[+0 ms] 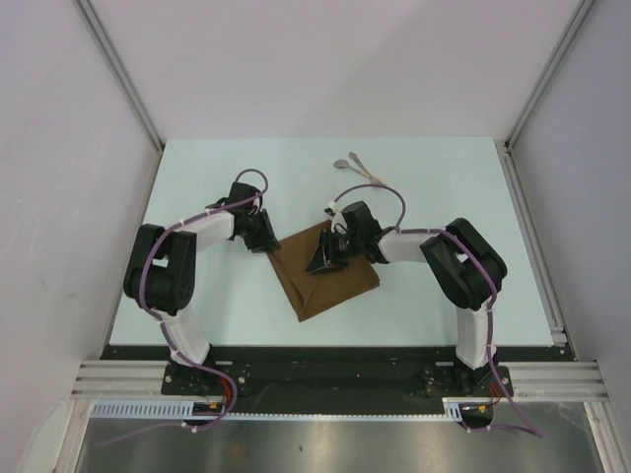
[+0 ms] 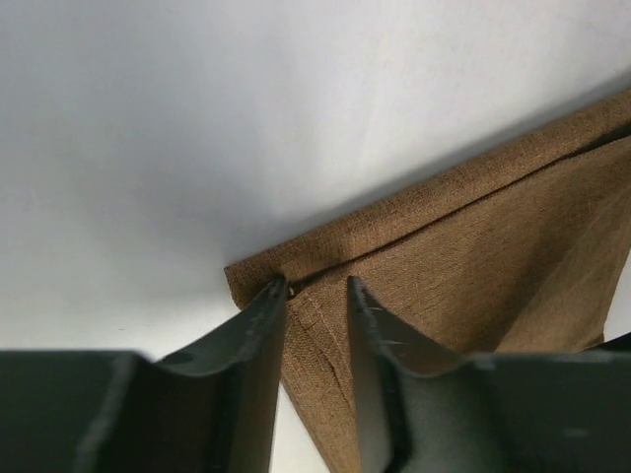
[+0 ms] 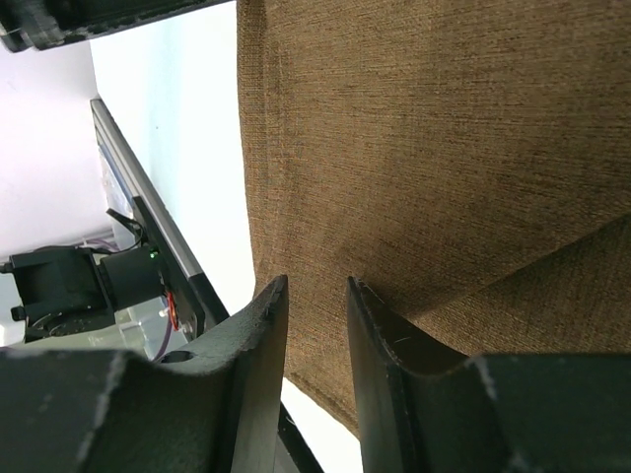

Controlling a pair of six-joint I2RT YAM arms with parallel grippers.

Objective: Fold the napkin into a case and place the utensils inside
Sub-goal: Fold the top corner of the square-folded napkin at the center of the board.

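The brown napkin [image 1: 330, 276] lies folded into a flat slanted shape in the middle of the table. My left gripper [image 1: 268, 243] is at its left corner. In the left wrist view the fingers [image 2: 266, 325] straddle that corner of the napkin [image 2: 473, 256], and the cloth lies flat in the gap at the left gripper [image 2: 315, 284]. My right gripper [image 1: 321, 263] hovers low over the napkin's middle. Its jaws stand apart above the cloth [image 3: 424, 148], beside a folded edge, with nothing pinched at the right gripper [image 3: 315, 281]. The two silvery utensils [image 1: 357, 168] lie crossed at the far side.
The pale table [image 1: 444, 197] is boxed in by white walls on three sides. A metal rail [image 1: 537, 246] runs along its right edge, and the black base rail [image 3: 148, 227] lies at the near edge.
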